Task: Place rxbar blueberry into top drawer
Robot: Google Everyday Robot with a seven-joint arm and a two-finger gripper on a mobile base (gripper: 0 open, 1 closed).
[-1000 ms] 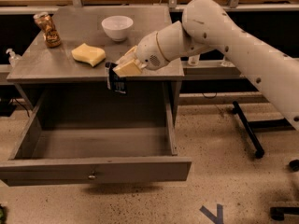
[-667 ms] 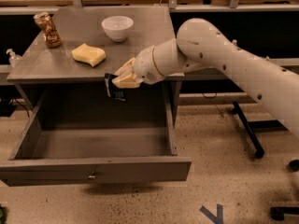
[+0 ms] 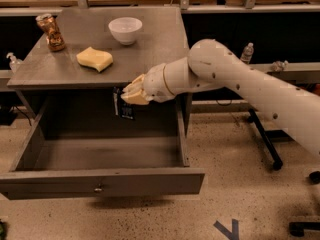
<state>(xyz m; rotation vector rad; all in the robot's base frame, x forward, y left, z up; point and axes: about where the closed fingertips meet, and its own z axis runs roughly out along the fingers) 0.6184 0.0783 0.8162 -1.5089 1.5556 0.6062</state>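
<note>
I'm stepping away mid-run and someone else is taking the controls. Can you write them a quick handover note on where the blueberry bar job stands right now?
Gripper: shut on the rxbar blueberry, which hangs down from the fingers just below the front edge of the table.
Top drawer: pulled open; the bar appears to be over its rear part, not yet inside.
Done: bar grasped and positioned at the drawer.
Left: lower, release the bar into the drawer, pull the arm clear.
Not part of the job: yellow sponge, white bowl and can on the table.
</note>
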